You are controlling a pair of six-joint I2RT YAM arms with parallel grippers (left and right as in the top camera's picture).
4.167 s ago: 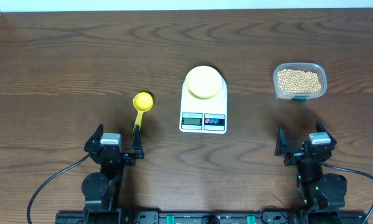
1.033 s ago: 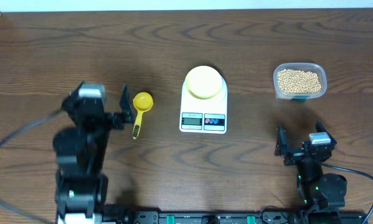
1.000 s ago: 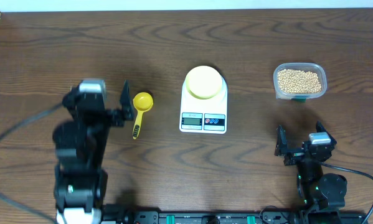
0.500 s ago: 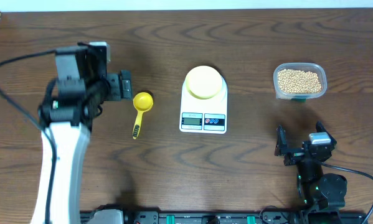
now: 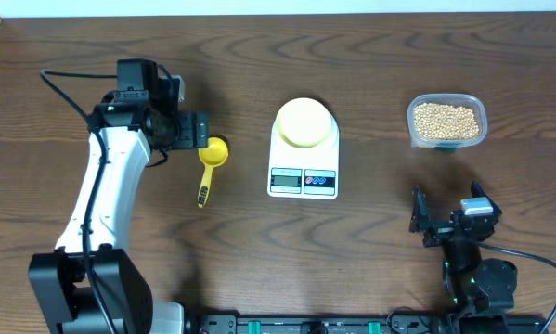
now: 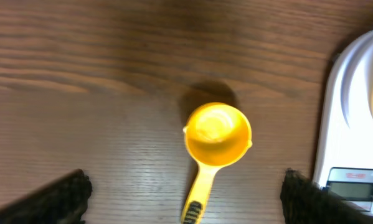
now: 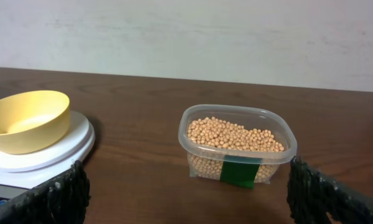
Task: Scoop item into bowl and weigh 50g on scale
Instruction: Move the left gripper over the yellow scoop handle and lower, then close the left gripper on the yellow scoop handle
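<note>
Left gripper (image 5: 194, 130): hangs above the table (image 5: 370, 65), over the cup end of the yellow scoop (image 5: 210, 160). Jaws spread wide, nothing between them. In the wrist view, dark fingertips (image 6: 65, 196) at the two lower corners, well apart from the scoop on either side.

Scoop: lies flat on the wood, left of the scale (image 5: 303, 176), cup toward the far side, handle toward the robot. Cup empty. No contact with the gripper visible.

Scale: sits mid-table, display and coloured buttons on the near edge. Reading too small to tell.

Bowl (image 5: 304, 122): pale yellow, rests upright on the scale's platform. Empty, as seen from the right wrist.

Beans (image 5: 445, 119): all inside the clear tub (image 5: 446, 121), on the table to the right of the scale and apart from it. Fills much of the tub. Green label (image 7: 239, 173) on the tub's near wall.

Right gripper (image 5: 447, 211): low at the near right edge, facing the tub and well short of it. Jaws released and wide, holding nothing.
</note>
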